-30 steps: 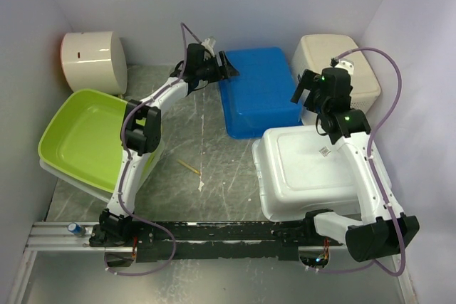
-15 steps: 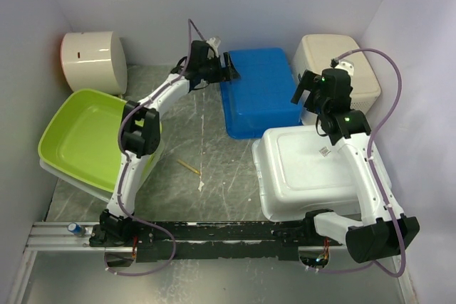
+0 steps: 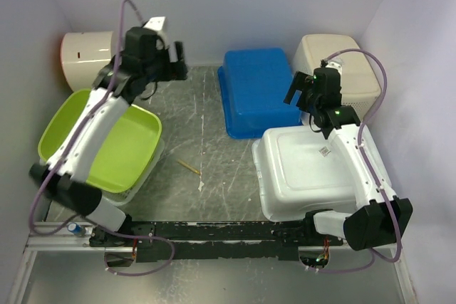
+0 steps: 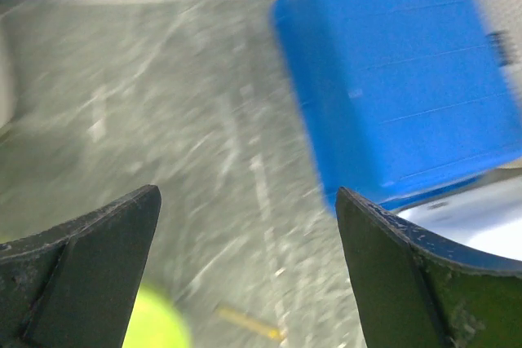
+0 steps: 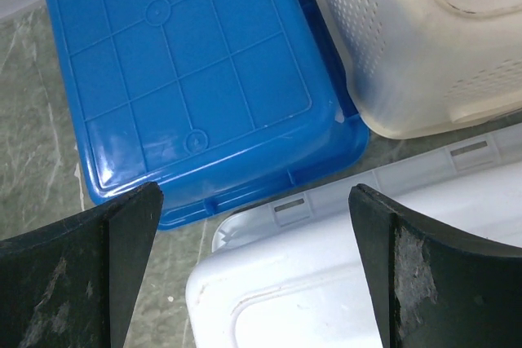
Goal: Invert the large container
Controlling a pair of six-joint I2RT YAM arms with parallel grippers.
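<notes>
The large white container (image 3: 306, 176) lies base up at the near right, with a small label sticker (image 3: 324, 152) on its base. Its far rim shows in the right wrist view (image 5: 342, 283), and a corner shows in the blurred left wrist view (image 4: 473, 219). My right gripper (image 3: 298, 92) (image 5: 254, 193) hangs open and empty above the container's far edge, next to the blue tub. My left gripper (image 3: 179, 62) (image 4: 246, 197) is open and empty, raised over the far left of the table and well apart from the container.
A smaller blue tub (image 3: 258, 90) (image 5: 188, 63) (image 4: 408, 79) lies base up beside a cream perforated basket (image 3: 342, 69) (image 5: 424, 38). A green tub (image 3: 100, 140) sits at the left, with a white bin (image 3: 89, 55) behind it. A yellow stick (image 3: 189, 167) lies mid-table.
My left arm has pulled back from the blue tub's left edge and swung up and to the left. The right gripper has shifted slightly left. The containers have not moved.
</notes>
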